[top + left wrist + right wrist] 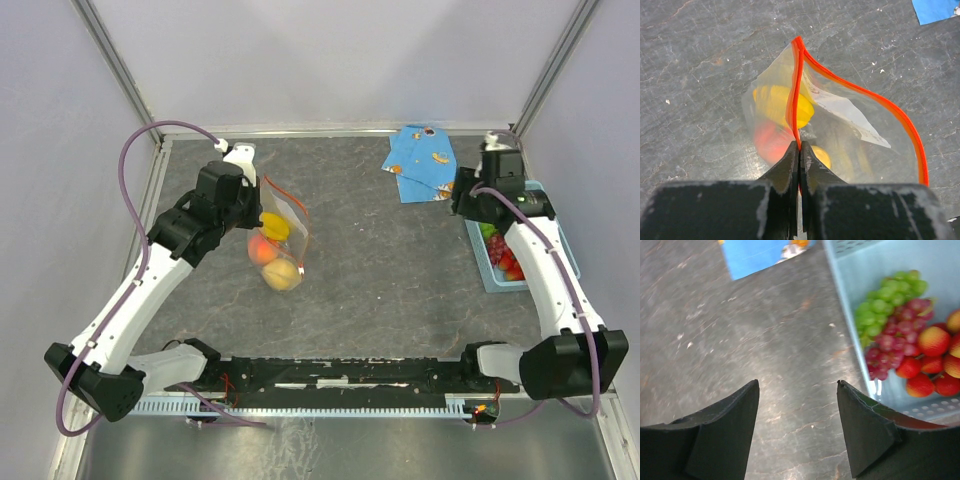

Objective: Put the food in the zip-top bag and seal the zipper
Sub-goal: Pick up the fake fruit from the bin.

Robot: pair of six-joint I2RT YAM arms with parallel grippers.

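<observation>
The clear zip-top bag (279, 246) hangs open from my left gripper (252, 205). It holds a yellow lemon (777, 102), an orange-pink peach (771, 142) and a pale yellow apple (283, 274). In the left wrist view my left gripper (800, 146) is shut on the orange-red zipper strip (795, 85) at the bag's mouth. My right gripper (798, 384) is open and empty above the table, beside the light-blue basket (850, 260). Green grapes (885, 297), purple grapes (895, 345) and red strawberries (920, 365) lie in the basket.
A folded blue patterned cloth (422, 160) lies at the back right, next to the basket (478, 190). Metal frame posts and walls enclose the dark stone-patterned table (390, 260).
</observation>
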